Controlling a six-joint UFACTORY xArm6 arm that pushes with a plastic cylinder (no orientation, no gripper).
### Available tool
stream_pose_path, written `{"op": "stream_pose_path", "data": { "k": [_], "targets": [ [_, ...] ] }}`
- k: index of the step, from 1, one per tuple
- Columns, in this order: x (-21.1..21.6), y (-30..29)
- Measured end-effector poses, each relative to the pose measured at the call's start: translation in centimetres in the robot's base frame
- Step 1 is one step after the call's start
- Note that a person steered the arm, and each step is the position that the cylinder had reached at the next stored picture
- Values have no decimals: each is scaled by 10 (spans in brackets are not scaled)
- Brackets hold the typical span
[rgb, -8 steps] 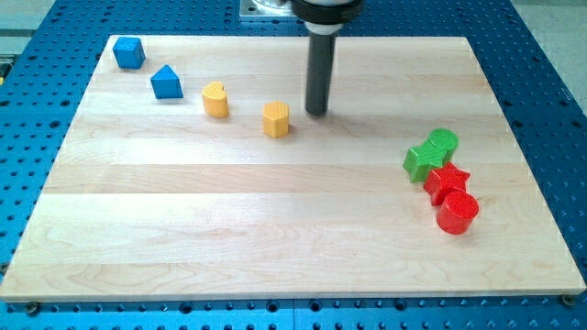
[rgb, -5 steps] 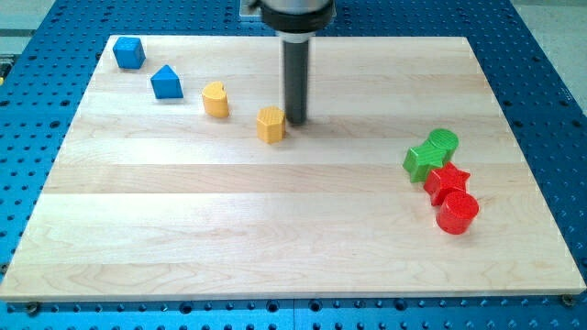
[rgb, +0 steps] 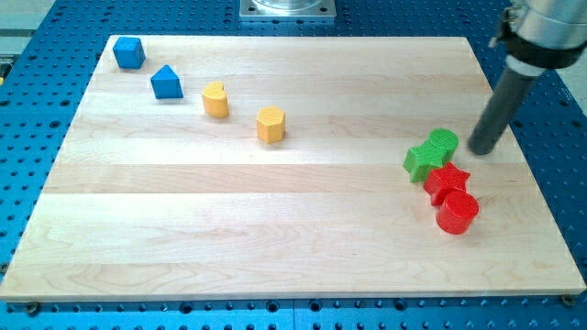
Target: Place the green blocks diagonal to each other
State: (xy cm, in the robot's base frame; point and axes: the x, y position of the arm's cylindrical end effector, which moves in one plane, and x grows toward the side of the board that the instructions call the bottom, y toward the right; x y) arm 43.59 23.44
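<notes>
The two green blocks lie at the view's right side of the desk point(rgb: 275, 220). The green star point(rgb: 422, 161) is lower and more to the left; the green cylinder point(rgb: 443, 142) is just above it and to the right, and the two touch. So they already sit roughly on a slant to each other, but pressed close together and in a tight cluster with the red star point(rgb: 447, 180) and the red cylinder point(rgb: 457, 212) below them. I judge the task as nearly done or only needing a small correction: perhaps to separate the green pair a little so the diagonal is clear, without disturbing the red ones.

My tip point(rgb: 481, 149) stands just to the right of the green cylinder, near it but apart, with a small gap. The tool is only a plain rod; it has nothing that opens or closes and it holds nothing.

A push from this side would move the cylinder toward the left, so care is needed not to flatten the slant.

There are no containers on the desk. The other blocks, two blue point(rgb: 128, 52) point(rgb: 165, 82) and two yellow point(rgb: 215, 99) point(rgb: 271, 124), lie in a slanting row at the top left, well apart from the green ones.
</notes>
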Motion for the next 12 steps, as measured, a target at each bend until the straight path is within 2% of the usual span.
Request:
{"op": "stream_pose_path", "data": {
  "k": [1, 3, 4, 5, 7, 8, 9, 10, 12],
  "targets": [
    [2, -26],
    [3, -160],
    [8, -165],
    [23, -104],
    [-21, -8],
    [-6, 36],
    [32, 34],
    [36, 10],
    [43, -110]
  ]
}}
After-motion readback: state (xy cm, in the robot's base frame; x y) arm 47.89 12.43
